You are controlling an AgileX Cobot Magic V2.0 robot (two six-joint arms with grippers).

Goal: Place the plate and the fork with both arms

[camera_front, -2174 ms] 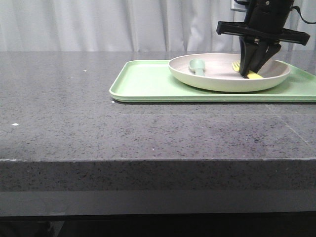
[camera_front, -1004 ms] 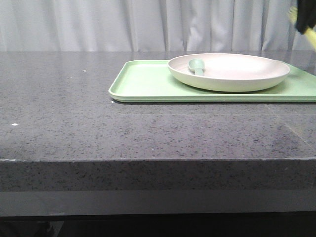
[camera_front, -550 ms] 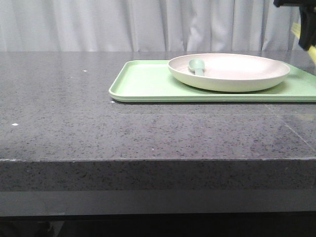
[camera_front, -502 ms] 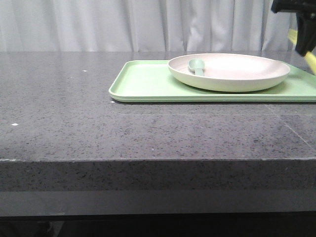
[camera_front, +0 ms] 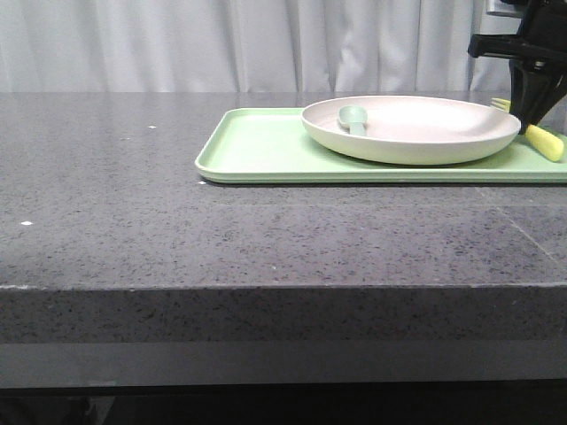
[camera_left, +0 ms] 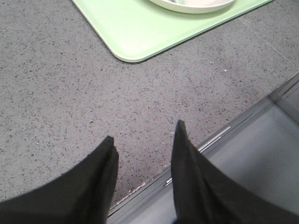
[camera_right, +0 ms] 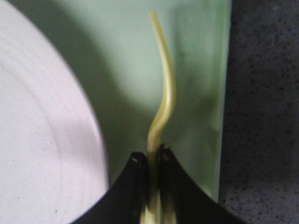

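The cream plate (camera_front: 425, 128) sits on the light-green tray (camera_front: 266, 150) at the back right, with a pale grey-green spoon (camera_front: 354, 118) lying in it. My right gripper (camera_front: 529, 119) is shut on the yellow fork (camera_front: 542, 140) and holds it tilted just right of the plate, over the tray's right part. In the right wrist view the fork (camera_right: 163, 107) sticks out from between the fingers (camera_right: 150, 156) over the tray (camera_right: 196, 84), beside the plate's rim (camera_right: 46, 130). My left gripper (camera_left: 145, 140) is open and empty over the table's front edge, apart from the tray (camera_left: 140, 32).
The dark speckled table (camera_front: 133, 204) stretches left and in front of the tray. A pale curtain (camera_front: 221, 44) hangs behind it. In the left wrist view a grey ledge (camera_left: 252, 154) runs below the table's edge.
My right gripper lifted the fork out of the plate, carried it up and right, and has now come down with it beside the plate's right rim. The plate and spoon have not moved.
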